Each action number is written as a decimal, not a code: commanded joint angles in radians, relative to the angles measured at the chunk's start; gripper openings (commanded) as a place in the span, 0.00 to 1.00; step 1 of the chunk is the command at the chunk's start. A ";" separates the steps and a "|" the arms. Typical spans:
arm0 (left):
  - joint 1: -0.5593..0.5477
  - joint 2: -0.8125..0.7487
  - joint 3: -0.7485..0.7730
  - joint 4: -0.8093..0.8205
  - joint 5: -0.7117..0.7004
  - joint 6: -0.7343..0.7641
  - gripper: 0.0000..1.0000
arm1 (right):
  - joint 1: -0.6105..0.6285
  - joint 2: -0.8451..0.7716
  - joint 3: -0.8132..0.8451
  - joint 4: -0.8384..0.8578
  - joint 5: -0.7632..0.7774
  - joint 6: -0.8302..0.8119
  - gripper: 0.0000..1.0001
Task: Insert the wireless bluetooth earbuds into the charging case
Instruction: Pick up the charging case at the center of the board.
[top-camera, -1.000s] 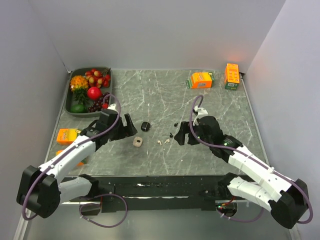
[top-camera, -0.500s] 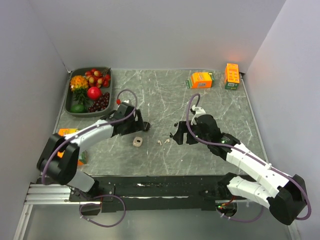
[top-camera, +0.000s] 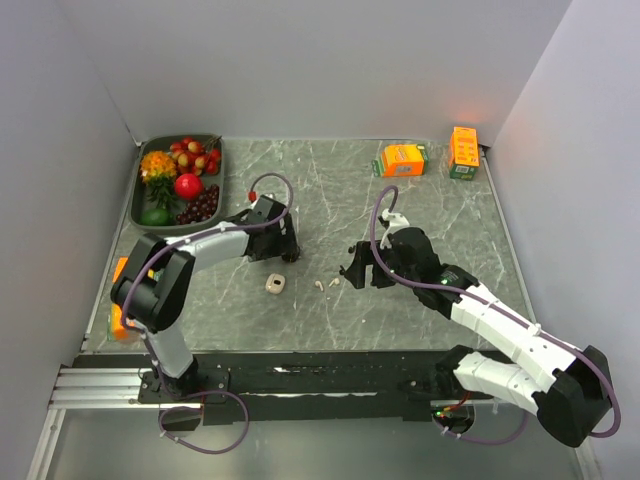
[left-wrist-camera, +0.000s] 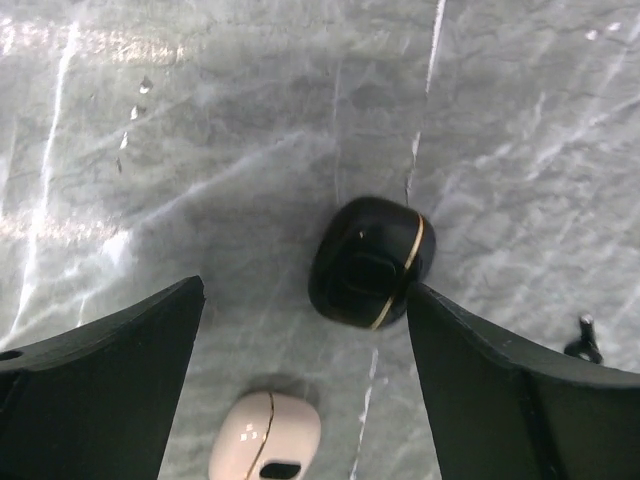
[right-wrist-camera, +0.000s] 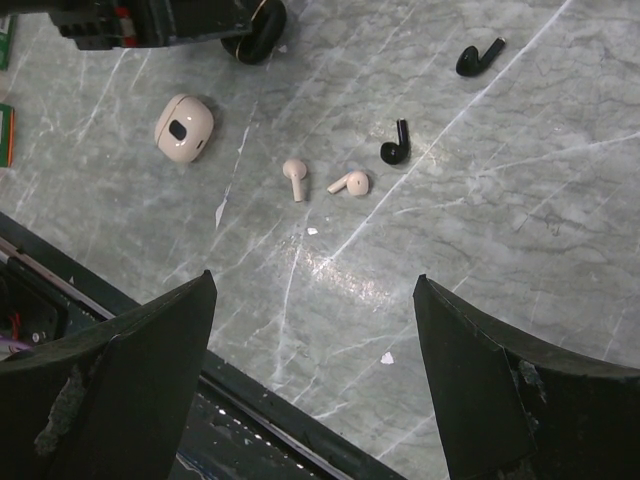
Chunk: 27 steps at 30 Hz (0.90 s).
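The black charging case (left-wrist-camera: 370, 262), shut with a gold seam, lies just beyond my left gripper (left-wrist-camera: 305, 290), close to its right fingertip. That gripper is open and holds nothing. A white charging case (left-wrist-camera: 268, 440), also shut, lies between the left fingers, nearer the wrist. In the right wrist view two white earbuds (right-wrist-camera: 294, 178) (right-wrist-camera: 351, 182) and two black earbuds (right-wrist-camera: 395, 145) (right-wrist-camera: 478, 57) lie loose on the marble. My right gripper (right-wrist-camera: 315, 283) hangs open above the table, nearer than the buds. From above, the left gripper (top-camera: 287, 247) covers the black case.
A dark tray (top-camera: 140, 200) of fruit stands at the back left. Two orange boxes (top-camera: 402, 159) (top-camera: 463, 152) sit at the back right. An orange carton (top-camera: 121, 270) lies by the left edge. The table's dark front rail (right-wrist-camera: 250, 400) runs below the right fingers.
My left arm has swung right and forward until its gripper stands over the black case, and its jaws have narrowed slightly. The right arm has barely moved.
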 joint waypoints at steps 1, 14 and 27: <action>-0.003 0.043 0.070 0.011 -0.025 0.021 0.87 | 0.008 -0.004 0.035 0.020 -0.001 -0.009 0.88; -0.044 0.125 0.138 -0.036 -0.076 0.055 0.80 | 0.008 -0.021 0.015 0.018 0.004 -0.005 0.88; -0.075 0.164 0.158 -0.062 -0.027 -0.066 0.48 | 0.007 -0.044 0.009 0.011 0.001 0.023 0.88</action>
